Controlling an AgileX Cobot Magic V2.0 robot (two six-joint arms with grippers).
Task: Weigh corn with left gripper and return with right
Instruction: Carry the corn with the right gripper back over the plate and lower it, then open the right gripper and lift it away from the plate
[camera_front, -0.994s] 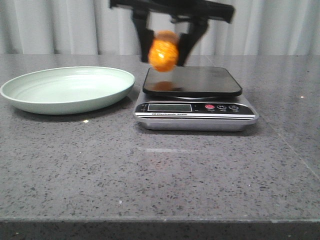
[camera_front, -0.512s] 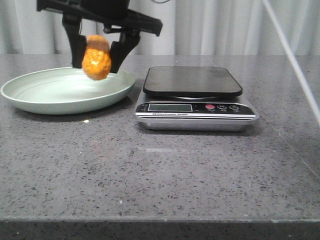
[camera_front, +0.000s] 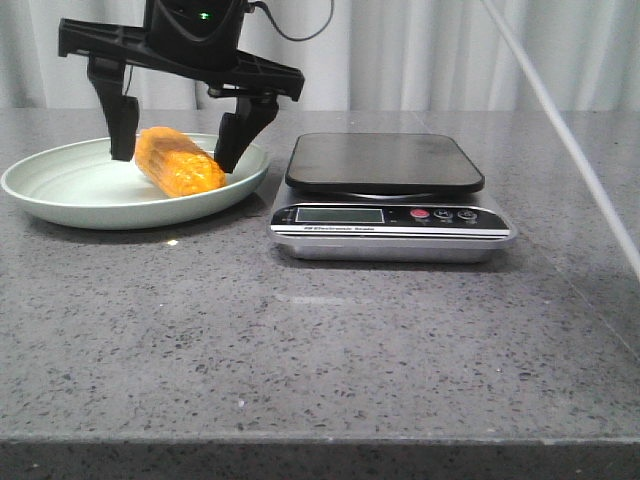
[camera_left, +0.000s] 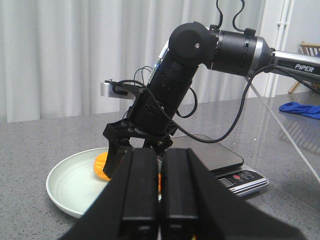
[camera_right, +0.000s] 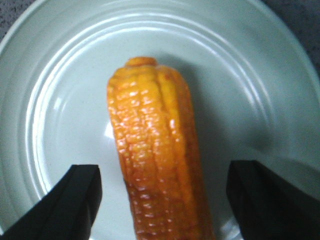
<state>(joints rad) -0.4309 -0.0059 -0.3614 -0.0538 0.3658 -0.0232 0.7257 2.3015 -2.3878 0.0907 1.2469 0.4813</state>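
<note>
Glossy orange-yellow corn (camera_front: 179, 160), pale green plate (camera_front: 60, 190), grey speckled table (camera_front: 320, 340).

Sitting directly on the grey speckled tabletop (camera_front: 320, 340): a pale green plate (camera_front: 60, 195) at the left, a kitchen scale (camera_front: 390, 215) just beside it at the right.

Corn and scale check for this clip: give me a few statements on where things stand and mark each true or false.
1. The corn lies in the plate. True.
2. The right end effector is clamped on the corn. False: its fingers stand apart on either side.
3. The scale platform carries the corn. False: it is bare.
4. The left end effector is shut. True.
5. The plate sits left of the scale in the front view. True.
</note>
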